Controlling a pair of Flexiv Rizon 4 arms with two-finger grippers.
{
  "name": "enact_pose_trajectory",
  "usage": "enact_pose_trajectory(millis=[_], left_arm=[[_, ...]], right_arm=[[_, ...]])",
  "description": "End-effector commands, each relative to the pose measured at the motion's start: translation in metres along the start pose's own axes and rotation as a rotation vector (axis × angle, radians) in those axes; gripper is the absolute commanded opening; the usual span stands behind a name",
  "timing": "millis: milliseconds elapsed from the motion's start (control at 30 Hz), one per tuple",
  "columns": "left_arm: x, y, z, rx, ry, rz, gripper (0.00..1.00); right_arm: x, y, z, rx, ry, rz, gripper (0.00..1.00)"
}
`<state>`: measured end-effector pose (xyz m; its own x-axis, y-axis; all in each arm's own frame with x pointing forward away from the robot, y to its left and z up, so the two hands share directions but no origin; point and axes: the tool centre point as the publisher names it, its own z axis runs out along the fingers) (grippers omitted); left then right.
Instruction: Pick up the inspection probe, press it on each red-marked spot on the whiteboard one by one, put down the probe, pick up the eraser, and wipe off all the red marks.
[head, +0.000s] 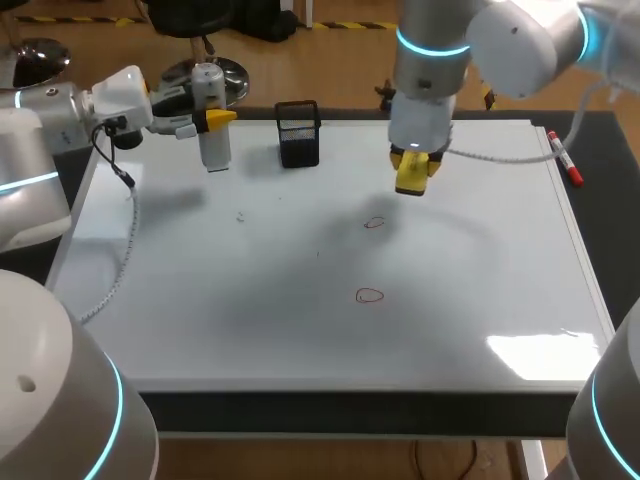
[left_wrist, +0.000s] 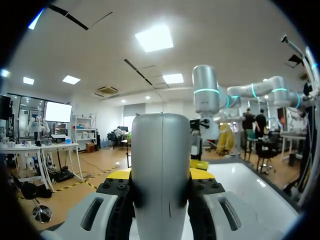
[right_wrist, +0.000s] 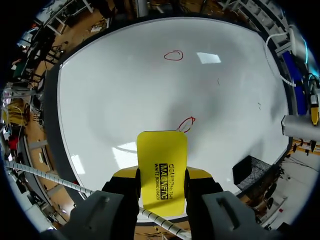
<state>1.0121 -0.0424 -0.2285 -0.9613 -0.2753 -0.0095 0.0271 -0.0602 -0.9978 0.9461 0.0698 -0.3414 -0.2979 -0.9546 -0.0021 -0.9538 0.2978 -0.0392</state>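
Pinching the eraser (right_wrist: 161, 150) in the right gripper (right_wrist: 161, 172), over the whiteboard (head: 250, 320), right by the far red mark (head: 374, 223); second mark (head: 369, 295) closer in. Clamping the probe (left_wrist: 161, 150) upright in the left gripper (left_wrist: 161, 175) at the far-left corner, beside a black basket (head: 298, 133).

Legible print stands on the eraser (right_wrist: 162, 150) alone, on the yellow face gripped from both sides by the fingers of the right gripper (right_wrist: 162, 176). Black lettering runs in three lines along the eraser's length, near the gripper end. One is a larger line of heavy capitals inside a ruled box, the others smaller lines beside it. The head view hides this face. The red marks (right_wrist: 173, 55) on the whiteboard (right_wrist: 110, 100) are hand-drawn loops, not characters.
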Motion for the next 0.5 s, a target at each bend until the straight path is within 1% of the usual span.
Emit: enact_pose_trajectory(millis=[33,200,267,500], left_arm=[[0.000,-0.001,0.000,0.000,-0.001,0.001,0.00],[0.000,-0.001,0.000,0.000,-0.001,0.001,0.00],[0.000,-0.001,0.000,0.000,-0.001,0.001,0.00],[0.000,-0.001,0.000,0.000,-0.001,0.001,0.00]], right_arm=[[-0.015,0.015,0.006,0.021,0.005,-0.012,0.00],[-0.030,0.029,0.014,0.009,-0.030,-0.047,0.00],[-0.036,0.034,0.017,0.004,-0.045,-0.080,0.00],[-0.053,0.048,0.030,-0.027,-0.060,-0.150,0.00]])
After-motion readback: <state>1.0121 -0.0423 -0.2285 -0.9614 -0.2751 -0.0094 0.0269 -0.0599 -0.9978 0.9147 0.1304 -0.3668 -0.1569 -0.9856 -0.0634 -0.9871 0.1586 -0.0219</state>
